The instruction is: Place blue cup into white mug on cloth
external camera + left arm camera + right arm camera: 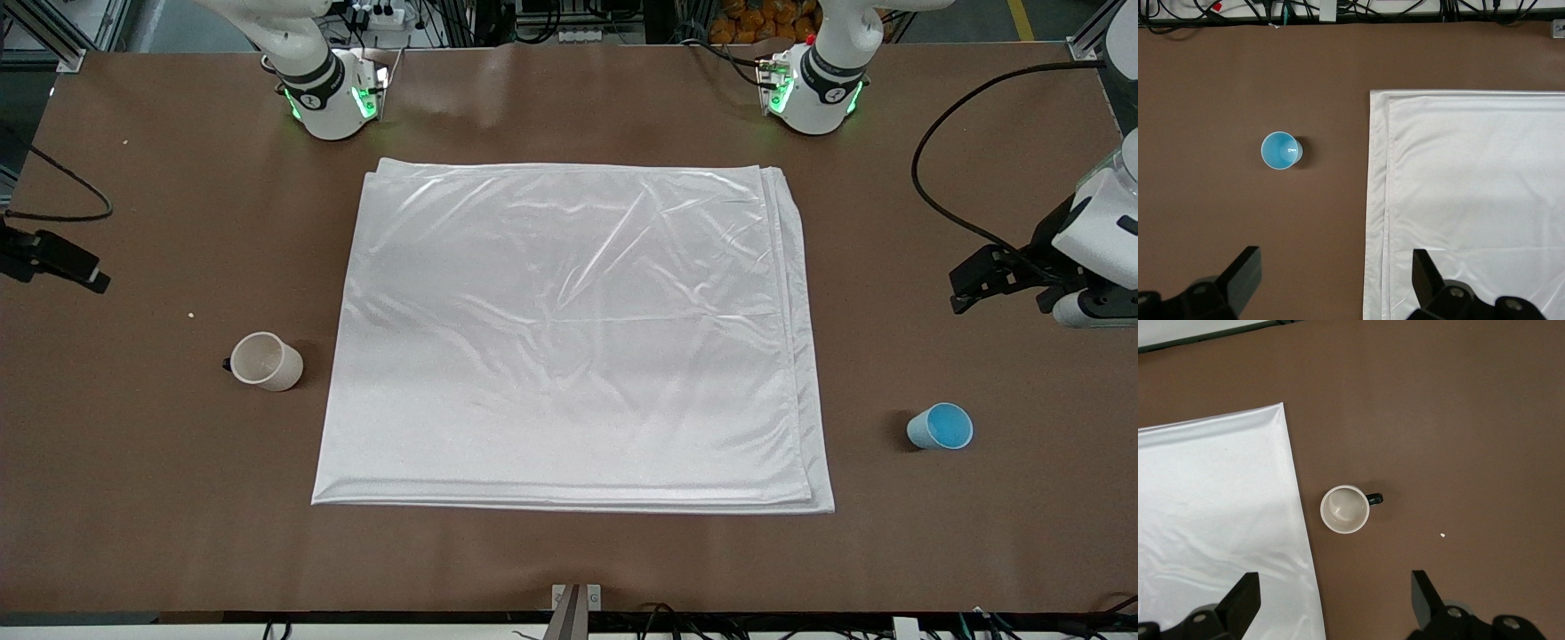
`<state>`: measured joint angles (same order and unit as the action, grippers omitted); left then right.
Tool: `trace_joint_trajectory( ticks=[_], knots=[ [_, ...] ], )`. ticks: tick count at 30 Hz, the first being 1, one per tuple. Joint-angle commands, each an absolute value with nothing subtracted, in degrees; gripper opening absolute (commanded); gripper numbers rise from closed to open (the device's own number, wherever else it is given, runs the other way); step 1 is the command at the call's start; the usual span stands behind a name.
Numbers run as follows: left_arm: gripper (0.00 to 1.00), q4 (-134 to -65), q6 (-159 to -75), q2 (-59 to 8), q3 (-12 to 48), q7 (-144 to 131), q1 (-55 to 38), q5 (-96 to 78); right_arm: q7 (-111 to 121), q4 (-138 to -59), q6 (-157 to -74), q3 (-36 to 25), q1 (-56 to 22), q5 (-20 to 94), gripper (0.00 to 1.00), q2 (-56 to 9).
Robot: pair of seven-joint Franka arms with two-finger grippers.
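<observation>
The blue cup (941,427) (1280,151) stands upright on the bare brown table, off the cloth (569,338) (1471,200) (1211,507), toward the left arm's end. The white mug (267,362) (1345,509) stands upright on the table beside the cloth's edge at the right arm's end, with its black handle turned away from the cloth. My left gripper (969,284) (1336,273) hangs open and empty, high over the table near the cloth's edge, well clear of the blue cup. My right gripper (89,271) (1333,597) hangs open and empty, high above the table near the mug.
The cloth lies flat in the middle of the brown table (569,560). A black cable (942,178) loops over the table by the left arm. A small crumb (190,314) (1442,535) lies near the mug. Both arm bases (333,98) (813,93) stand at the table's edge farthest from the front camera.
</observation>
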<state>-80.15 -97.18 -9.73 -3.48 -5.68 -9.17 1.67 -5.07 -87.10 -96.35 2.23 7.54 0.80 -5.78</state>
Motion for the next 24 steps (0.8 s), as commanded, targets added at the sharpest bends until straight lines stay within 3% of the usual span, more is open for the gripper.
trace_joint_trajectory(
  ticks=[1,24],
  knots=[
    [1.00,-79.63,-97.47,-9.84,-3.78,-6.33,-9.14,1.49,-4.22,-92.89,-102.03,2.02,8.26,0.53,1.00,-5.45],
    [1.00,-79.54,-99.84,-14.24,-3.78,-5.27,-5.80,1.14,-4.22,-96.76,-111.79,1.32,8.35,0.35,0.99,-13.88]
  ],
)
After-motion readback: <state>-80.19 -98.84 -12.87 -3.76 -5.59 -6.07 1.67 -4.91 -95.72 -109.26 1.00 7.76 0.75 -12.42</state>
